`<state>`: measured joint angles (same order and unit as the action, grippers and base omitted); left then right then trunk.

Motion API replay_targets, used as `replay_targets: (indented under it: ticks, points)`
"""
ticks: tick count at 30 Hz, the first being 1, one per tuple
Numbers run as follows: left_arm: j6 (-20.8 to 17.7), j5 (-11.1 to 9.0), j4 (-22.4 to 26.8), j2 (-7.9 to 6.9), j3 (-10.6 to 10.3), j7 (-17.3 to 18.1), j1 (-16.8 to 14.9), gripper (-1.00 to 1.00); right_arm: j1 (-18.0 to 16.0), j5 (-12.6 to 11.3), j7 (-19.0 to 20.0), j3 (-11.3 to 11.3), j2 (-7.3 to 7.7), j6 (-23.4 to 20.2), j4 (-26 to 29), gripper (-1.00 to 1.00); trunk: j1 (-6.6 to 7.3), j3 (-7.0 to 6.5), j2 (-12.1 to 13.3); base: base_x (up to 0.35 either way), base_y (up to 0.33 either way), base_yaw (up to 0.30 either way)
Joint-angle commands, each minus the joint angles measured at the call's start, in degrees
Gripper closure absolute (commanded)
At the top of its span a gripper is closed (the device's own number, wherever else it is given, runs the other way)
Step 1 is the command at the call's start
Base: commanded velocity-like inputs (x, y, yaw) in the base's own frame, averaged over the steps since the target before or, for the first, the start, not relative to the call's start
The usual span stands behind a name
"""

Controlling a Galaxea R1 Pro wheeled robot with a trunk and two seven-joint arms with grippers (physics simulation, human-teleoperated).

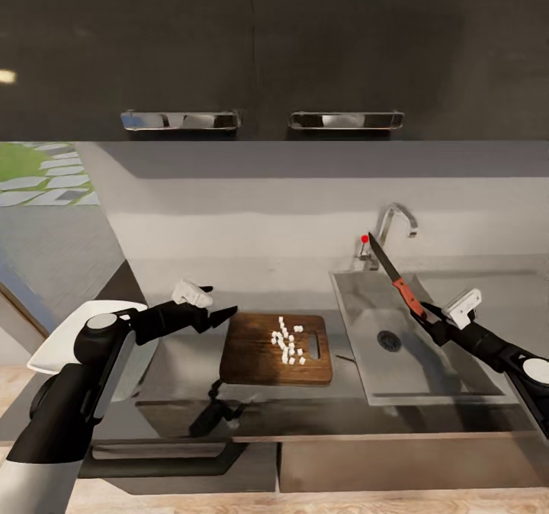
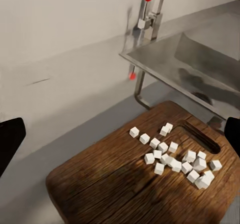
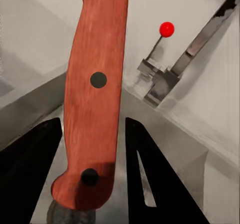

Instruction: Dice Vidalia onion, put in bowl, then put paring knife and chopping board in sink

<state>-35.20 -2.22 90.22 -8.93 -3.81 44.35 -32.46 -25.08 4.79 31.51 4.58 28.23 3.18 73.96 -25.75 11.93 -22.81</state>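
Now the right gripper (image 1: 428,317) is closed on the paring knife (image 1: 396,277) and holds it in the air above the sink (image 1: 404,377). Its two black fingers (image 3: 150,184) press the red-orange handle near its end; the handle has three dark rivets and a wood-like grain. The short dark blade points up and away from the robot, toward the chrome tap (image 1: 393,224) with its red dot, so the knife is tilted and does not touch the basin. The sink itself is a grey steel rectangle with a round drain (image 1: 389,340).

The chopping board (image 1: 277,348) lies flat on the countertop (image 1: 183,399), just beside the sink on its left. It is dark brown with clear grain, rounded corners and a slot handle at the end nearer the sink. On it lies the diced onion (image 1: 287,342), a loose group of small white cubes close to the slot, some touching each other.

The left gripper (image 1: 217,312) hovers near the left edge of the board, a little above the counter. Its fingers are apart and hold nothing. A white bowl (image 1: 53,350) is at the left, partly hidden by the left arm. Above the counter hang dark glossy cabinets (image 1: 267,49) with two metal handles.
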Motion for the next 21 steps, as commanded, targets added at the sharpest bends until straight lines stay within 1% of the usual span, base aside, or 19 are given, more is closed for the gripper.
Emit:
replay_targets:
  ticks: [1, 4, 6, 8, 10, 11, 16, 19, 21]
  points:
    - [-0.49, -0.24, 0.05, -0.04, 0.49, 0.08, -0.05, -1.00, -0.06, 0.48, 0.29, -0.05, -1.50, -2.40, -0.28, 1.00, -0.03, 0.11, -0.12, 0.005, -0.013, 0.000]
    - [-0.48, -0.24, 0.05, -0.04, 0.78, 0.06, -0.05, -1.00, -0.06, 0.53, 0.30, -0.20, -2.54, -5.14, -0.42, 1.00, -0.03, 0.11, -0.12, 0.003, -0.007, 0.021]
    - [-0.52, -0.24, 0.05, -0.04, 0.83, 0.05, -0.05, -1.00, -0.06, 0.56, 0.30, -0.59, -3.30, -6.11, -0.45, 1.00, -0.03, 0.08, -0.12, 0.001, -0.048, 0.160]
    - [-0.55, -0.24, 0.05, -0.04, 0.87, 0.04, -0.05, -1.00, -0.06, 0.56, 0.31, -1.06, -3.79, -6.49, -0.47, 1.00, -0.03, 0.07, -0.12, 0.000, -0.188, 0.202]
    - [-0.56, -0.24, 0.05, -0.04, 0.90, 0.03, -0.05, -1.00, -0.06, 0.57, 0.31, -1.63, -4.00, -6.61, -0.48, 1.00, -0.03, 0.07, -0.12, 0.000, -0.256, 0.159]
    - [-0.57, -0.24, 0.05, -0.04, 0.97, 0.03, -0.05, -1.00, -0.06, 0.57, 0.31, -2.59, -4.10, -6.67, -0.48, 1.00, -0.03, 0.07, -0.12, 0.000, -0.291, 0.057]
    - [-0.57, -0.24, 0.05, -0.04, 1.09, 0.03, -0.05, -1.00, -0.06, 0.56, 0.31, -3.35, -4.14, -6.85, -0.66, 1.00, -0.03, 0.07, -0.12, 0.000, -0.281, 0.019]
    - [-0.57, -0.24, 0.05, -0.04, 1.54, 0.03, -0.05, -1.00, -0.06, 0.57, 0.31, -3.81, -4.14, -6.78, -2.24, 1.00, -0.03, 0.07, -0.12, 0.000, -0.117, 0.004]
    - [-0.57, -0.24, 0.05, -0.04, 1.84, 0.03, -0.05, -1.00, -0.06, 0.57, 0.26, -4.53, -4.15, -6.75, -3.85, 1.00, -0.03, 0.07, -0.12, 0.000, -0.044, 0.001]
